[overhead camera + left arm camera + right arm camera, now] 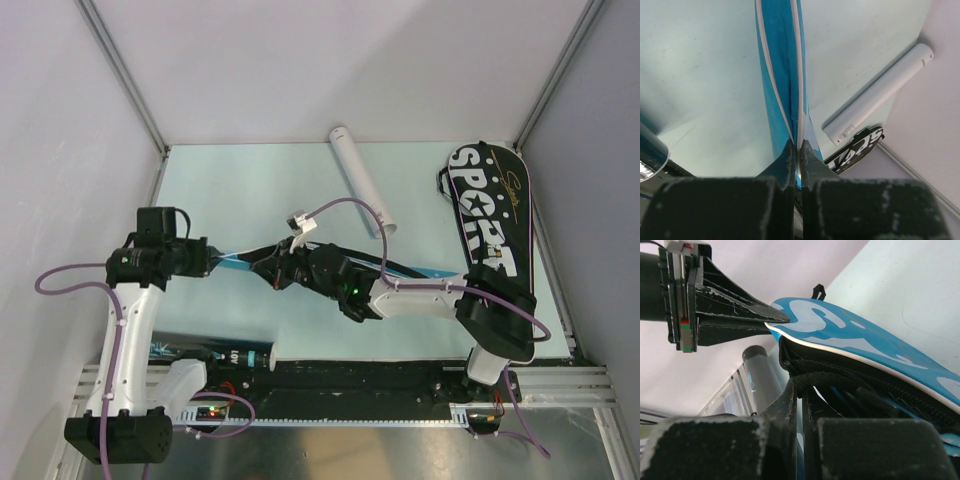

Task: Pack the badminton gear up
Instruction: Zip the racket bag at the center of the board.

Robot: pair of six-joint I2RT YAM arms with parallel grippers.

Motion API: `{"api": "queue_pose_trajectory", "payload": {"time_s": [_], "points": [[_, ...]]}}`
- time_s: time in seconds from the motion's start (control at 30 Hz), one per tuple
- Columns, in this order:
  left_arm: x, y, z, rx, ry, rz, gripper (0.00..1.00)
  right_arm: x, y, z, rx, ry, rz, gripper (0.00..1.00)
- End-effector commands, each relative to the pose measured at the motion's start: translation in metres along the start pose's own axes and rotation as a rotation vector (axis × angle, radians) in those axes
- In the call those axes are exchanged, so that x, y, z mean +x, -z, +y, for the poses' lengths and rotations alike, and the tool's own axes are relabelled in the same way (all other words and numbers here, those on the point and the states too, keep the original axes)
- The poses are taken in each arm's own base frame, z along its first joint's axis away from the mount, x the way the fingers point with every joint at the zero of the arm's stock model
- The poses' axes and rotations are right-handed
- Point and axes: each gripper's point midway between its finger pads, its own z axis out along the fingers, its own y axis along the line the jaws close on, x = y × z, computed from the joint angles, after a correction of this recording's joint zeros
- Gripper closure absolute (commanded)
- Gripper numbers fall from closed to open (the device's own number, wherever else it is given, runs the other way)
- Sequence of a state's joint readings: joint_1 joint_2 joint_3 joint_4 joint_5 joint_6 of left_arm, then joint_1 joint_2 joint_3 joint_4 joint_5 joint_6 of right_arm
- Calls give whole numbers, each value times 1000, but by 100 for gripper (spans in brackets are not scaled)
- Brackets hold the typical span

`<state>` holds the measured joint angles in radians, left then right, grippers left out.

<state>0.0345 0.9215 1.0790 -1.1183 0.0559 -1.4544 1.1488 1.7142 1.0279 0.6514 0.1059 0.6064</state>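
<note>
The left gripper (799, 149) is closed tight on the white-piped rim of the blue cover (782, 75), and the right gripper (799, 390) is pinched on its black zip edge just beside. The cover hangs between them above the table (250, 190). Farther away on it lie the white tube (362, 182) and the black SPORT cover (490, 225).

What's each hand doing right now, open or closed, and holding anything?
Left hand: closed on the edge of the blue cover.
Right hand: closed on the black-trimmed edge of the same cover.
</note>
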Motion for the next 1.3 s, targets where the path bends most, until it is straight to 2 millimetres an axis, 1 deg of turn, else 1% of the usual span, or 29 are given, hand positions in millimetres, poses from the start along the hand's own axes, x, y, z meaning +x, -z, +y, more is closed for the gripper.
{"api": "queue_pose_trajectory", "payload": {"time_s": [0.0, 0.1, 0.27, 0.5, 0.7, 0.9, 1.0, 1.1, 1.13, 1.17, 1.23, 1.27], "points": [[-70, 11, -29, 72, -40, -356, 100, 4, 21, -36, 86, 104, 107, 100], [-73, 12, -31, 68, -66, -373, 100, 15, 28, -45, 101, 120, 180, 100], [-73, 12, -31, 63, -83, -372, 100, 17, 35, -43, 115, 143, 203, 100], [-78, 15, -35, 66, -91, -398, 100, 25, 52, -66, 255, 175, 249, 100], [-78, 13, -37, 59, -102, -395, 100, 31, 71, -66, 254, 212, 306, 100], [-74, 12, -36, 61, -101, -375, 100, 31, 78, -60, 237, 203, 309, 100], [-77, 13, -37, 61, -100, -393, 100, 31, 87, -69, 308, 188, 311, 100], [-82, 14, -38, 57, -94, -421, 100, 32, 104, -84, 400, 159, 306, 100], [-85, 15, -39, 57, -94, -432, 100, 35, 113, -92, 446, 154, 316, 100], [-87, 16, -40, 54, -95, -445, 100, 33, 122, -100, 497, 143, 308, 100], [-93, 20, -44, 55, -97, -477, 100, 31, 145, -118, 614, 127, 296, 100], [-96, 22, -46, 55, -97, -492, 100, 32, 160, -131, 690, 129, 294, 100]]}}
